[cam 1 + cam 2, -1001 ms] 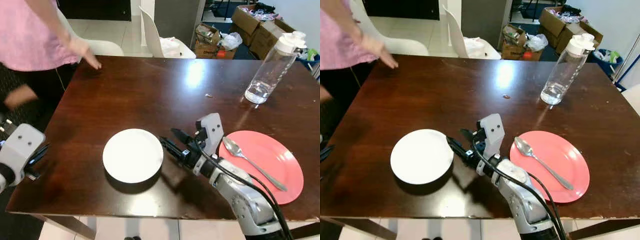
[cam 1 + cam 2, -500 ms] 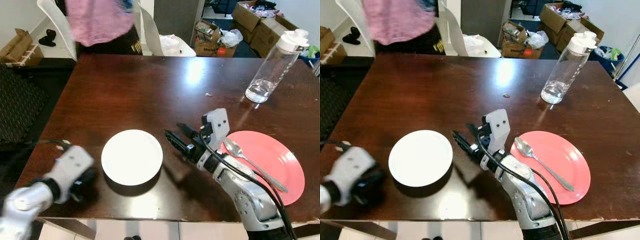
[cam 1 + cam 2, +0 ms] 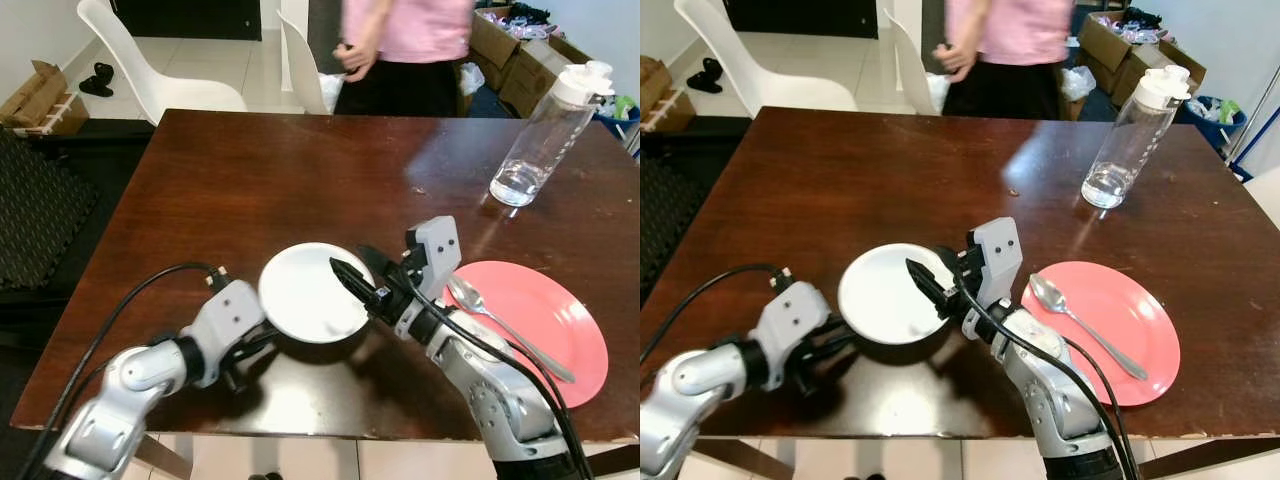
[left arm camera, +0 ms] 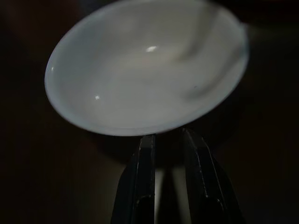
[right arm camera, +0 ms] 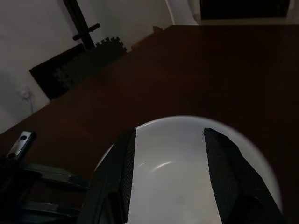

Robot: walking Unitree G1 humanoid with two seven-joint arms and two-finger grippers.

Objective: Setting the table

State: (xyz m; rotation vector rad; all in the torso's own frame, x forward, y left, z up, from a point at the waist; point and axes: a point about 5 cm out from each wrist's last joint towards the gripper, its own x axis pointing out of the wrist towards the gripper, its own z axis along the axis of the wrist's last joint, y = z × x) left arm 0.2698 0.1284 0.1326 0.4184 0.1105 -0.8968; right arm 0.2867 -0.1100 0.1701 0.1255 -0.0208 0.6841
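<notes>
The white plate [image 3: 310, 292] sits near the front edge of the dark wooden desk [image 3: 250, 170], just left of the pink plate [image 3: 545, 325] that carries a metal spoon [image 3: 500, 322], and its near-left rim looks tilted up off the desk, with a shadow under it. The left gripper [image 3: 262, 338] reaches in low from the near left; in the left wrist view its two fingers [image 4: 145, 163] lie close together with a narrow gap, their tips just under the plate's near rim, and whether they pinch the rim cannot be told. The right gripper [image 3: 362, 282] comes from the right with its fingers [image 5: 119, 172] spread apart over the plate's right side, one above the dish surface. The plate looks like a stiff, glazed ceramic: light enough for one gripper, but slick and breakable, so a grip on the thin rim with one finger above and one below is probably the safest hold, kept level to stop it sliding out. A clear water bottle [image 3: 545, 135] stands well apart at the far right, and a person in a pink top [image 3: 410, 30] stands beyond the desk by a white chair [image 3: 150, 75].
</notes>
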